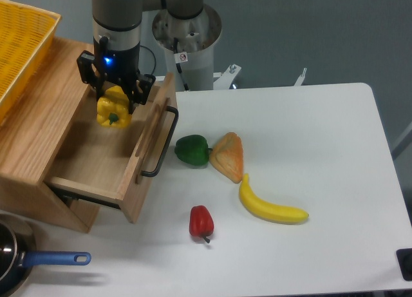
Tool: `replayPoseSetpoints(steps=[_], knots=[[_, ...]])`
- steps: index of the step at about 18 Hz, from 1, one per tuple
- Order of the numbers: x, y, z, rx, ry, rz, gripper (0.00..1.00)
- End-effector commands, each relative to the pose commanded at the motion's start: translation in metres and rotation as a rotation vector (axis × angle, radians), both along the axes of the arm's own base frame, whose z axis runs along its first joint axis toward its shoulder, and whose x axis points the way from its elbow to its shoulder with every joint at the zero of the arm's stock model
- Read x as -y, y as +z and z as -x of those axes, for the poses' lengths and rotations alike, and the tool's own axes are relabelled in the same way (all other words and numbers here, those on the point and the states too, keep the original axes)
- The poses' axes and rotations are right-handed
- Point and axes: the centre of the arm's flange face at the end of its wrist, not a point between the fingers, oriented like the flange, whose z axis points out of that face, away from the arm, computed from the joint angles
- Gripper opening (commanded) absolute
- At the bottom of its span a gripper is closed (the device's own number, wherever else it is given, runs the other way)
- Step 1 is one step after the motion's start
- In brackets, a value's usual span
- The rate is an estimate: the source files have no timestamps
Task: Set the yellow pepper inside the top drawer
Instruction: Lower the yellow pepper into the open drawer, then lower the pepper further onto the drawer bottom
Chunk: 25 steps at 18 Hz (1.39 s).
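Yellow pepper clamped in gripper, hanging over open top drawer, near its back. Risk if released from this height: bouncing or rolling against the drawer walls, blocking closure.

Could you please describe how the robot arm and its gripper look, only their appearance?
The arm is a thick grey cylinder with a light blue ring at the top edge of the picture. Below it sits a black band with a small glowing blue light. The gripper is black and blocky, with dark fingers. A thin black cable loops beside it.
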Motion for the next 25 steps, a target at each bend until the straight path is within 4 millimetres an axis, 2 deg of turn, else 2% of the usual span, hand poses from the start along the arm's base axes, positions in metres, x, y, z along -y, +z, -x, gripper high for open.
replayPoseSetpoints(steps=[25], knots=[[-0.016,-0.029,0.0,0.007,-0.015,0.061,0.38]])
